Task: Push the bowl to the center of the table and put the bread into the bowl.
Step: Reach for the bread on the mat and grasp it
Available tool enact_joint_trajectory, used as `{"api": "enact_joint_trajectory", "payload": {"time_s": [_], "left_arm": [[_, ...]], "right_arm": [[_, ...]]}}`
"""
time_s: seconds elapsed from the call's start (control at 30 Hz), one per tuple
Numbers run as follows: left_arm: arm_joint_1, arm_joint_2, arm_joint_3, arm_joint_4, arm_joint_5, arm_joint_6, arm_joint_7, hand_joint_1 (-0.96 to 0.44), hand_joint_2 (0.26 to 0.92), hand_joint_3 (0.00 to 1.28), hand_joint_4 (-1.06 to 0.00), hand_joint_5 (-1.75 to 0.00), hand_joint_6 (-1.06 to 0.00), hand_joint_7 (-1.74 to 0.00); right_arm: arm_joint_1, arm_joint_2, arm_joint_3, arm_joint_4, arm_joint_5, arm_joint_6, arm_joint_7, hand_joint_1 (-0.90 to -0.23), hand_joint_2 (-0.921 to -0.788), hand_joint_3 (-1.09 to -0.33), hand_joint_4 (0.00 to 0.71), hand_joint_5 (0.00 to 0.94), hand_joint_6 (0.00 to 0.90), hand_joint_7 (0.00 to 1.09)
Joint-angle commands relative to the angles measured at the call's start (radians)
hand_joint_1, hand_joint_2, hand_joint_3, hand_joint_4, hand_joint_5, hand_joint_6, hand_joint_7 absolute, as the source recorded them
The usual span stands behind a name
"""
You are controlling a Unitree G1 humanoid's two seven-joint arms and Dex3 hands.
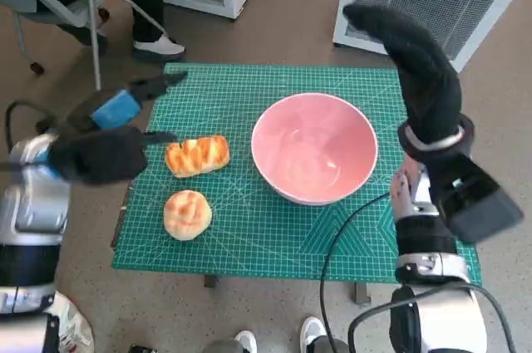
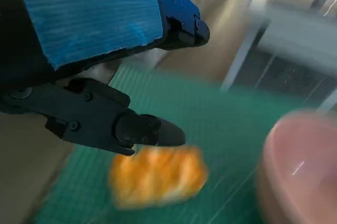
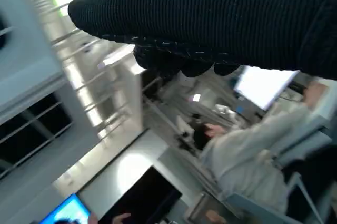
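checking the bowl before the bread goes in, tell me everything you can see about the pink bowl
The pink bowl is round, deep and smooth, seemingly glossy plastic or ceramic, with faint highlights inside. It stands upright and empty on the green cutting mat, somewhat right of the mat's middle. Nothing touches it: the elongated bread lies apart to its left, and the right robot hand is raised at its right side. A black cable runs near its base.
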Motion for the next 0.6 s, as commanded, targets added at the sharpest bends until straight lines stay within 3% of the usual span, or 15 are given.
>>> {"api": "enact_joint_trajectory", "payload": {"time_s": [0.03,0.6], "left_arm": [[-0.064,-0.003,-0.058,0.024,0.037,0.054,-0.039,-0.43,0.876,0.00,-0.11,0.00,-0.27,0.00],[-0.151,-0.084,-0.193,0.239,0.122,-0.001,0.026,-0.42,0.873,0.00,-0.08,0.00,-0.26,0.00]], "right_arm": [[0.048,-0.010,0.014,-0.029,-0.002,0.008,-0.004,-0.574,-0.921,-0.770,0.293,0.011,0.334,0.05],[0.085,-0.021,0.025,-0.071,-0.028,0.034,-0.058,-0.577,-0.921,-0.776,0.297,0.008,0.330,0.05]]}}
